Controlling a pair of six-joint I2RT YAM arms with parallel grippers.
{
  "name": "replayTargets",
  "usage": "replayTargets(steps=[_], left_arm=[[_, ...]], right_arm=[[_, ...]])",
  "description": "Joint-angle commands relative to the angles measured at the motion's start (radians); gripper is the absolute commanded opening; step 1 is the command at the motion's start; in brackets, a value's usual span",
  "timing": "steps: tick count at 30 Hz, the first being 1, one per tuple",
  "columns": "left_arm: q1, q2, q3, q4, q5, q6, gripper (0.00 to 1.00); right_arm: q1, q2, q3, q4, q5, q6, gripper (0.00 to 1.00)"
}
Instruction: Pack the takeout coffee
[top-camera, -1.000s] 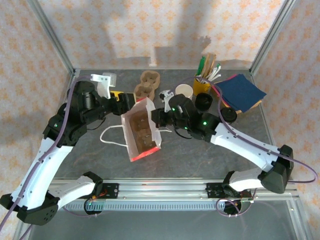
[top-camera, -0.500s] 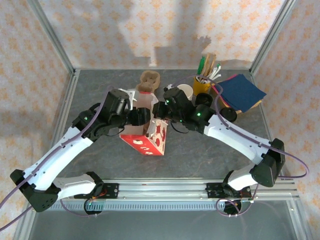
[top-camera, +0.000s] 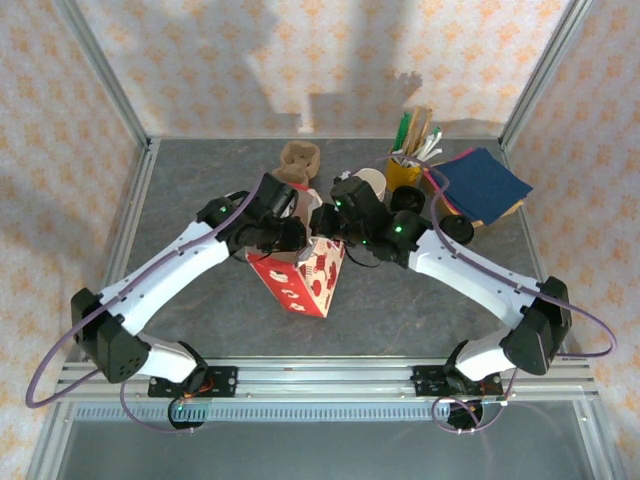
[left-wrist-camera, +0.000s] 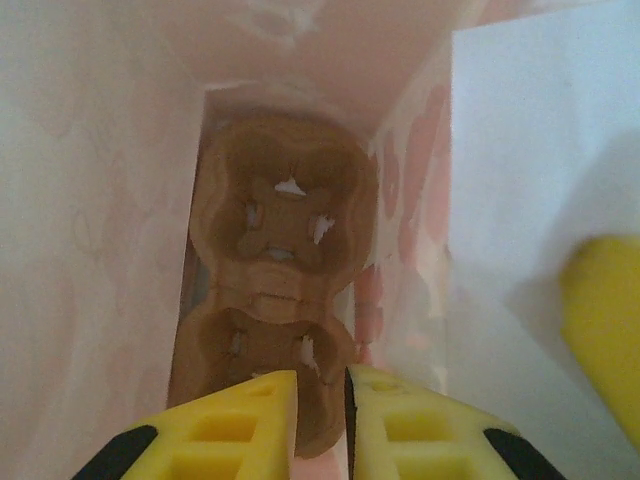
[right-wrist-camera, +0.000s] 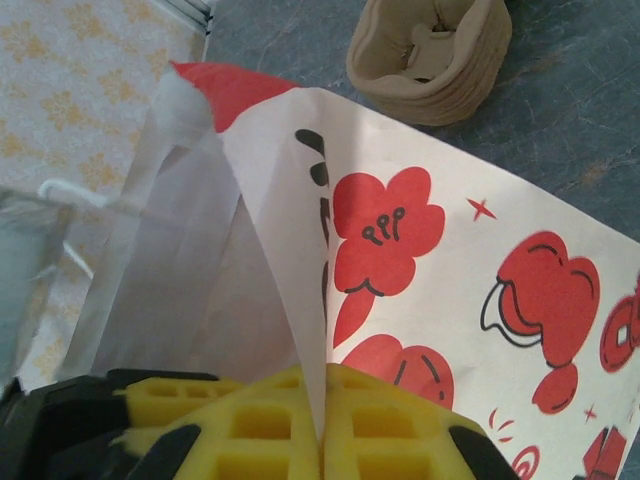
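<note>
bag (top-camera: 300, 285): matt paper | carrier (left-wrist-camera: 300, 285): rough moulded cardboard | right tool pads (right-wrist-camera: 265, 430): foam

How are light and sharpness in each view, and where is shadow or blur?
Top external view: even light, sharp, soft shadows on the back wall. Left wrist view: pink light through the paper bag, the carrier inside soft, a yellow blur at the right edge. Right wrist view: the bag's red print sharp, its inner folds shaded.
</note>
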Motion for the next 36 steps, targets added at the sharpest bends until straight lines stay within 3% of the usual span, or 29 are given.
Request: replayTargets(steps=[1,9,15,20,36], left_arm=[[-0.001,0.037,0.04,-0.081,0.058,0.026,0.21],[0.006,0.12,0.051,-0.125,0.106,0.09,0.18],[0.023,0.117,0.142,-0.184,0.053,0.089,0.16],[0.029,0.147,0.16,-0.251,-0.077,0.081,0.16],[-0.015,0.242,0.118,-0.12,0.087,0.105,0.13]], right_arm=[[-0.004,-0.043,-0.015,0.027,-0.003,0.015,0.05],[-0.024,-0.073,-0.043,0.038,-0.006,0.008,0.05],[-0.029,-0.082,-0.047,0.029,-0.009,0.005,0.05],[-0.038,-0.081,-0.03,0.003,-0.032,-0.008,0.04],[-0.054,-0.073,-0.005,-0.057,-0.082,-0.023,0.03]])
